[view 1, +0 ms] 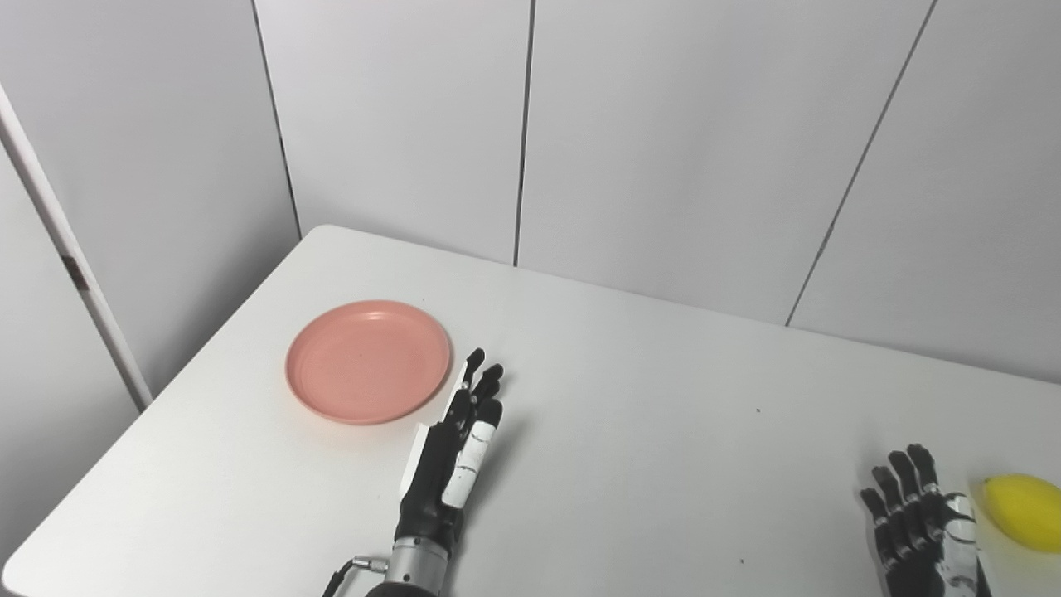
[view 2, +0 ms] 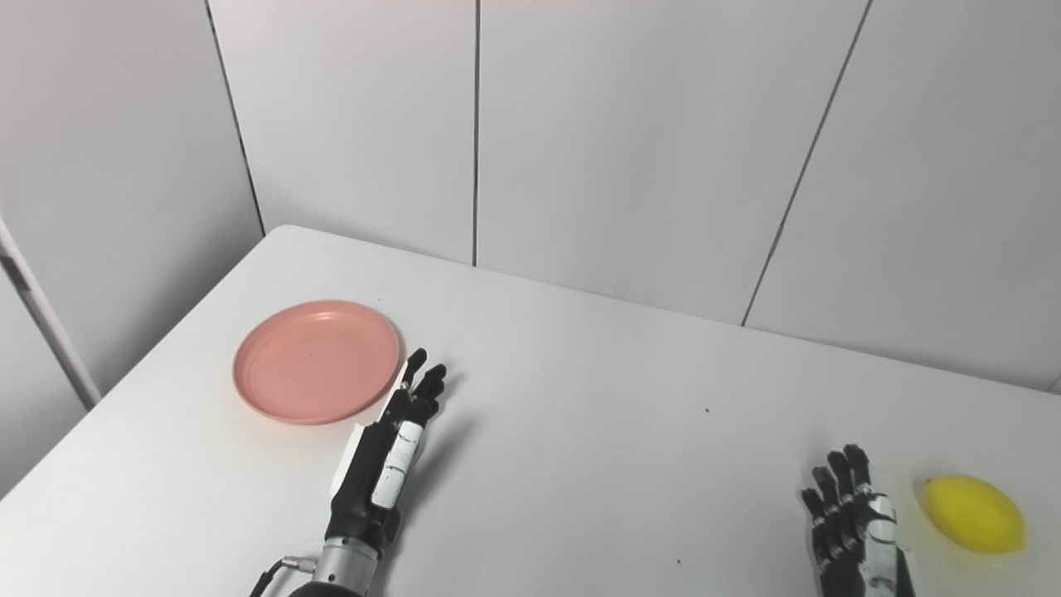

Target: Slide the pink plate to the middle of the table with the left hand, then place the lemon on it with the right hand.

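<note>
Sitting toward the left rear part of the white table [view 2: 580,398], the pink plate [view 2: 317,361] lies flat and bare, well off the middle, so we judge the slide not yet done. Our left hand [view 2: 388,448] lies just beside the plate's near-right rim, fingers extended and close together, holding nothing; we cannot tell whether a fingertip touches the rim. The lemon [view 2: 971,512] rests on the table at the far right, well apart from the plate. Our right hand [view 2: 854,518] stands just left of the lemon, fingers extended and apart, grasping nothing; contact with the fruit is not evident.

We note 2 risks. First, the left hand is on the side of the plate that faces the middle; a push from there would drive the plate further left, toward the table edge, or tip its shallow rim. Second, the rounded lemon could roll away if the right hand nudges it before closing round it.
</note>
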You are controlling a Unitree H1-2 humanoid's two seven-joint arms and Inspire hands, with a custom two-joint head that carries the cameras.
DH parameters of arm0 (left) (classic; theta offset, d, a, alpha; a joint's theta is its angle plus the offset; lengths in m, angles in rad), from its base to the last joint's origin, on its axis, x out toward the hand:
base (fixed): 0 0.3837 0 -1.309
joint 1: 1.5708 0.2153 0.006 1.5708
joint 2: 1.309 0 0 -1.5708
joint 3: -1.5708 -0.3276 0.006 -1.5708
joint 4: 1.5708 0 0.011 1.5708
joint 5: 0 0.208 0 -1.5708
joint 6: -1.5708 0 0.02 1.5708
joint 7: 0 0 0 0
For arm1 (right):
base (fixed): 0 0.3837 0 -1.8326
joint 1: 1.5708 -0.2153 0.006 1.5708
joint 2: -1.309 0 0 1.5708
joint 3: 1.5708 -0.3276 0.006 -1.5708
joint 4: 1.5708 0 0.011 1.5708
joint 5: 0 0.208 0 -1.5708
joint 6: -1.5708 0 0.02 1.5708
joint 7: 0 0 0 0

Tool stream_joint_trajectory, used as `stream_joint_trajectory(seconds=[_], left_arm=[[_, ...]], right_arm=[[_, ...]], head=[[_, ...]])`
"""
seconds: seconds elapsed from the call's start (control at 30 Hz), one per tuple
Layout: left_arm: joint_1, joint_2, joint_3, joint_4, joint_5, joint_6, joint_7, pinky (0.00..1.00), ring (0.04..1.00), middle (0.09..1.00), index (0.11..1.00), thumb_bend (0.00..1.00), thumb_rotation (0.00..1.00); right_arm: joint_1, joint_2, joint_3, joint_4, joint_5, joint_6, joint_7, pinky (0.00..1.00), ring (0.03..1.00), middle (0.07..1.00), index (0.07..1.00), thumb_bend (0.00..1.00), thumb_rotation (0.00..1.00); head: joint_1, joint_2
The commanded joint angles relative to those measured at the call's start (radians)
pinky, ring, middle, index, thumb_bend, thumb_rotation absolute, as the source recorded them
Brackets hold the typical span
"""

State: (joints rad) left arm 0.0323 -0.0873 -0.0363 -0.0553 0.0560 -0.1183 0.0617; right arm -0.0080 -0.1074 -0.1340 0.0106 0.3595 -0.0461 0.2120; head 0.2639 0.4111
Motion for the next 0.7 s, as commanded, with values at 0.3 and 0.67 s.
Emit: stream_joint_trajectory(seconds=[0.3,0.67], left_arm=[[0.041,-0.001,-0.002,0.061,-0.008,-0.022,-0.003,0.98,0.953,0.938,0.969,0.73,0.91],[0.054,-0.013,0.004,-0.044,-0.088,0.029,-0.023,1.00,0.951,0.937,0.966,0.85,0.89]], right_arm=[[0.062,0.013,-0.003,0.078,-0.001,-0.041,0.014,1.00,1.000,1.000,1.000,0.61,0.97],[0.071,0.012,0.003,0.056,-0.015,-0.028,0.013,1.00,1.000,1.000,1.000,0.60,0.96]], head=[[-0.002,0.008],[-0.001,0.033]])
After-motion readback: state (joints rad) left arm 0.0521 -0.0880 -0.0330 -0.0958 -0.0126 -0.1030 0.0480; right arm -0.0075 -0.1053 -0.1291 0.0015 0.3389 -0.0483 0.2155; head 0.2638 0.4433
